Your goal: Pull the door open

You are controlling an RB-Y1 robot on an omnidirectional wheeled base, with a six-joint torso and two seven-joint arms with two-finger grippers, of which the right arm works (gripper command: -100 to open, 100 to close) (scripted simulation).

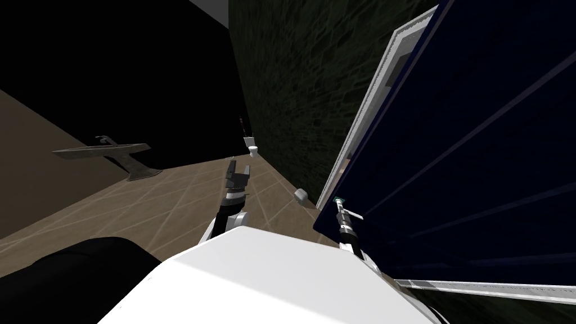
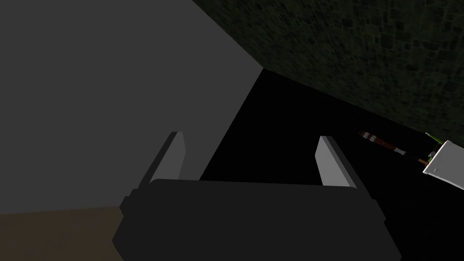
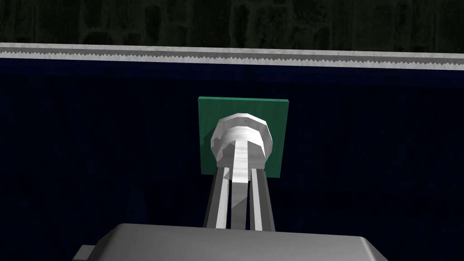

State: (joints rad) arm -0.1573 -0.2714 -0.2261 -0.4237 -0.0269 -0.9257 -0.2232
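Right wrist view: the right pincer point(image 3: 239, 174) is seen clamped narrowly on the light grey handle point(image 3: 242, 136), which is fixed to a green plate point(image 3: 272, 118) on the dark blue door point(image 3: 90, 158). In the head view the door is found at three o'clock of the left pincer point(image 1: 238, 169), whose fingers are held wide apart above the tiled floor point(image 1: 169, 202).

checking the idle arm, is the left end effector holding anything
No, the left end effector is wide open with nothing inside it.
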